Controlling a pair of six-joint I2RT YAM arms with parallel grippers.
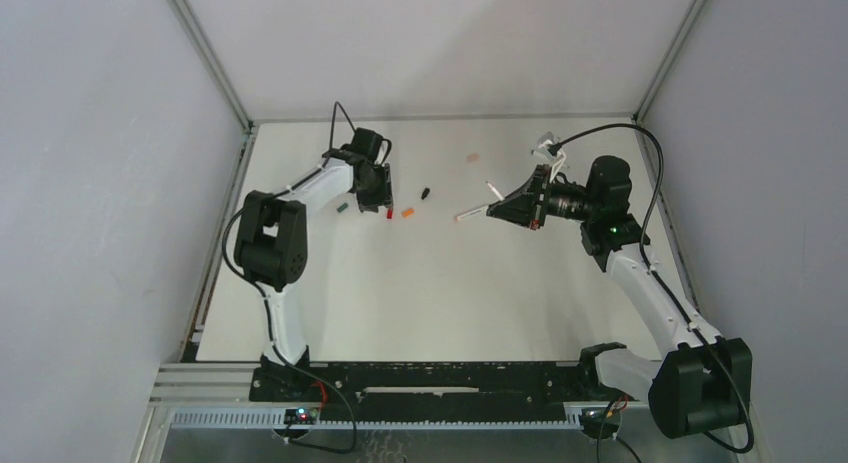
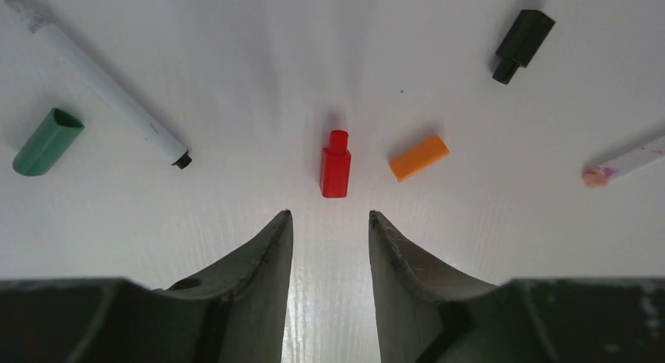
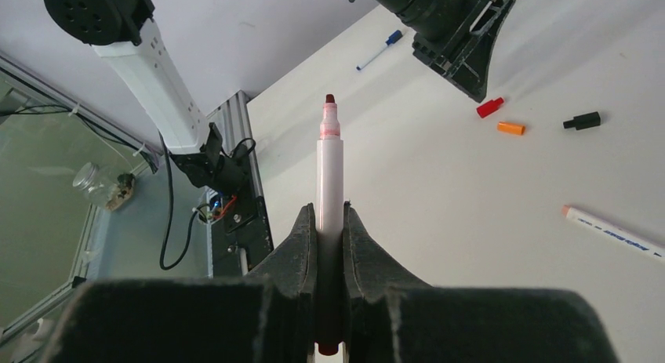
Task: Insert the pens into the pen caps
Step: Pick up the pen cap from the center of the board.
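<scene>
A red cap is seen flat on the table just ahead of the left gripper, jaws parted and empty, where it could be flicked away by an off-centre pinch, while a red-tipped pen is clamped in the right gripper.

No text can be read anywhere. A pen lying to the left of the right jaws carries a line of small blue print along its white barrel, too small and blurred to make out. In the left wrist view, the same pen, far right of the left jaws, shows faint purple marks on its barrel. Whether these are letters or smudges cannot be told.
</scene>
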